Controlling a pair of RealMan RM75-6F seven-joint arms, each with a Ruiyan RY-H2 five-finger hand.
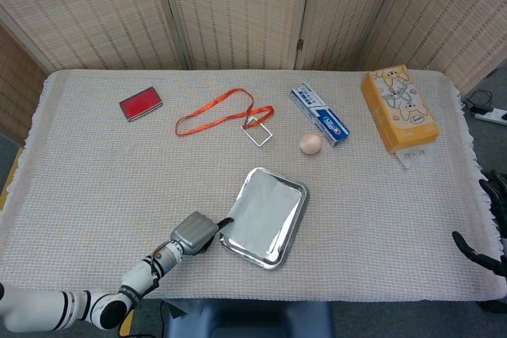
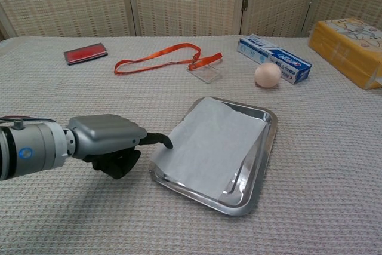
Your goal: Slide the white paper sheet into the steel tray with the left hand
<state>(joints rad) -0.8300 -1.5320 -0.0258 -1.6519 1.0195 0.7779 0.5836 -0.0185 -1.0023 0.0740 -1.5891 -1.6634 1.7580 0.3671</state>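
Grey woven cloth covers the tabletop (image 1: 95,187). At its near left the left hand (image 2: 110,141) lies low, fingers curled under and one dark fingertip (image 2: 165,142) stretched right to the paper's near-left corner; whether it actually touches cannot be told. It holds nothing. The paper (image 2: 209,146) lies mostly inside the tray (image 2: 270,125), but its left edge rides up over the tray's left rim and that corner overhangs the cloth.

To finish well, the fingertip should push lightly rightward and slightly far, across the tray's short axis, low enough to catch the edge without buckling the sheet or shoving the light tray. Pressing down on the raised corner would probably tip the rim.

Room is generous. Left and near of the hand is bare cloth, though the tabletop's near edge is close to the tray. Further back lie a red case (image 1: 141,105), an orange lanyard (image 1: 218,116), a ball (image 1: 310,143), a blue box (image 1: 318,114) and a yellow pack (image 1: 400,108), all well apart from the tray. At the far right the right hand (image 1: 483,251) hangs off the tabletop, fingers apart.
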